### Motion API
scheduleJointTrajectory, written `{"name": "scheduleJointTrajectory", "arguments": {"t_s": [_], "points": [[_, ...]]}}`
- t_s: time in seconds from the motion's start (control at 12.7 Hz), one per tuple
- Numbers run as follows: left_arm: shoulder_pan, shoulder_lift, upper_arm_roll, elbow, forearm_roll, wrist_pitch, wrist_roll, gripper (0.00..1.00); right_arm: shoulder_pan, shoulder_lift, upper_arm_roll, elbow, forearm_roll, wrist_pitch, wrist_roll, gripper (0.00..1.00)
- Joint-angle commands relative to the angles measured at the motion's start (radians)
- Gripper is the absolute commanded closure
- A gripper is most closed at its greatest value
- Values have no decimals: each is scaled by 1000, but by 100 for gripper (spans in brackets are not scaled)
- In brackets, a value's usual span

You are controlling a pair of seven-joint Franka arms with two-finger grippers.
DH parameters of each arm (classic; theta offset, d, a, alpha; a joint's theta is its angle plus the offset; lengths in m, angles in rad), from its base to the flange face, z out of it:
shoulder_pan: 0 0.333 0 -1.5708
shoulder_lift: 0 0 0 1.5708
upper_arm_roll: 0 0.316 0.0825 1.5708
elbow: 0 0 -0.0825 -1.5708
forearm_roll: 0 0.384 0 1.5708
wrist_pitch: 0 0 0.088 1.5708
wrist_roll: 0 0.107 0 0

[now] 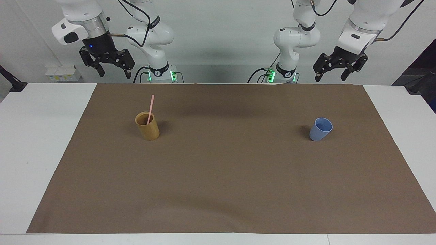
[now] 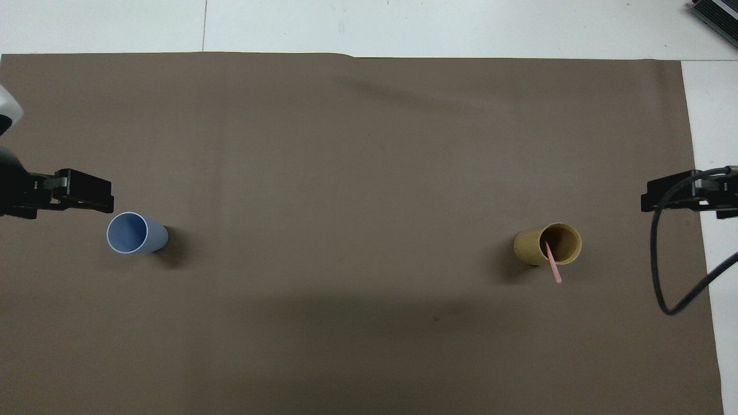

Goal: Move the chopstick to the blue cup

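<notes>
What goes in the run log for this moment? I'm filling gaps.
chopstick: in tan cup | blue cup: empty | left gripper: open, raised, waiting | right gripper: open, raised, waiting

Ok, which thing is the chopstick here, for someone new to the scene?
On the brown mat, toward the right arm's end, stands a tan cup. The chopstick is the thin pale pink stick leaning out of it; the blue cup holds nothing.
</notes>
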Motion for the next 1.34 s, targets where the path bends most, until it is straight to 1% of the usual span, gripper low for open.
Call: {"name": "scheduleJointTrajectory", "arguments": {"t_s": [0.0,0.39,0.55,0.71,0.86,1.02,1.1,1.26], "points": [[24,-6,5,5,-10,-15,-11,0,-9,-12,-2,-7,22,-6,-17,0],[24,-8,5,0,-10,-19,-11,0,-9,-12,-2,-7,22,-7,-17,0],[36,-57,8,-94,-12,4,12,0,-9,-12,-2,-7,22,-7,-17,0],[57,-85,17,-209,-10,110,120,0,-9,-12,-2,-7,22,-7,-17,0],[94,-88,18,-324,-10,232,215,0,-9,-12,-2,-7,22,-7,-17,0],[152,-79,18,-455,-10,415,288,0,-9,-12,-2,-7,22,-7,-17,0],[171,-63,18,-489,-10,478,311,0,-9,-12,-2,-7,22,-7,-17,0],[182,1,18,-501,-10,555,317,0,-9,-12,-2,-7,22,-7,-17,0]]}}
